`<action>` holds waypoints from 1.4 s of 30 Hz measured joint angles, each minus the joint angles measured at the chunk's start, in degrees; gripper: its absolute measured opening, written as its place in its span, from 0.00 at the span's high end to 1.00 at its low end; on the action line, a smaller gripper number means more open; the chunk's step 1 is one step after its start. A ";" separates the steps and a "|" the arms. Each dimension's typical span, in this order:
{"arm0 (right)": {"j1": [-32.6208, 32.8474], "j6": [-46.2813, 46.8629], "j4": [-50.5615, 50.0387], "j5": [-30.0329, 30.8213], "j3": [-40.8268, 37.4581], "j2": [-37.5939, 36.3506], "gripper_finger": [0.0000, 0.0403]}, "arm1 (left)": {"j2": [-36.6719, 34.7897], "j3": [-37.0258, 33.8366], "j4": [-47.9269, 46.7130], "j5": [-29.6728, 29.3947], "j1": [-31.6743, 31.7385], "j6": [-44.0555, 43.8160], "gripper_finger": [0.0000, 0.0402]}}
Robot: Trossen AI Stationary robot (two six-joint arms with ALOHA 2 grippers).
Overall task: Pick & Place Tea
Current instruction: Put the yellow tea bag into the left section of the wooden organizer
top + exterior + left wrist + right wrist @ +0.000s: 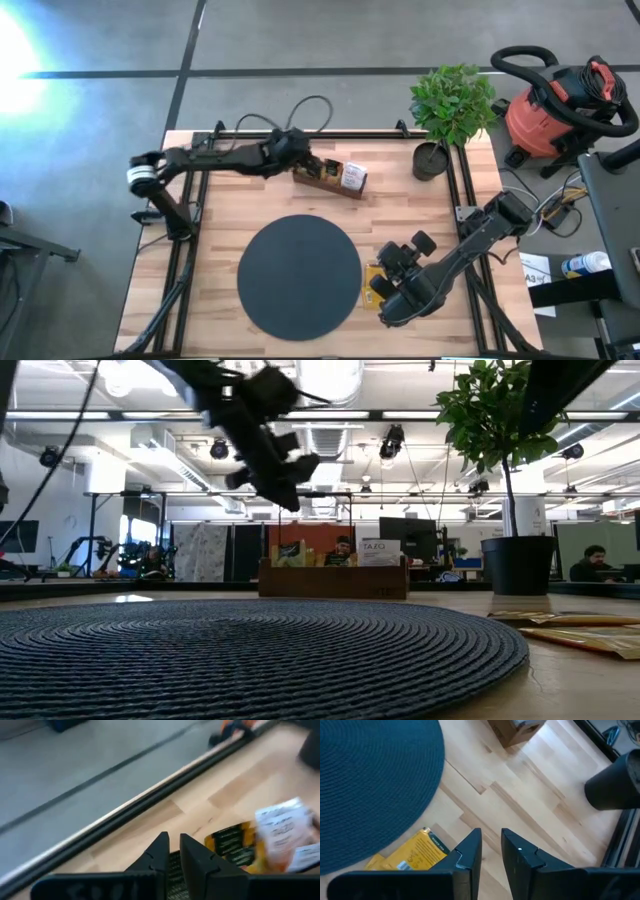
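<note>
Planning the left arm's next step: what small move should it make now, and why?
Probably lower the left gripper into the wooden tray beneath it: it hovers there holding nothing visible, fingers nearly together, sachets standing in the tray.

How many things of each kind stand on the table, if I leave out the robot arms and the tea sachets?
Round dark mat: 1
Wooden tray: 1
Potted plant: 1
Total: 3

Left pincer nearly closed, arm stretched rightward; right pincer narrowly parted, empty, arm bent.
</note>
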 joint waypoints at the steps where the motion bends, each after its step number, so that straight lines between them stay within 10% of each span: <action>1: 0.22 0.77 -0.06 -0.08 -0.46 0.00 0.83 | -1.72 -3.08 3.40 0.00 -0.34 -1.19 0.90; 13: 1.37 6.02 -0.05 -0.11 -4.90 0.00 0.83 | -11.24 -26.74 30.45 0.07 -1.28 -11.50 0.90; 42: 1.25 7.74 0.39 -1.88 -5.14 0.00 0.83 | -1.72 -20.05 25.10 4.94 1.40 -23.55 0.90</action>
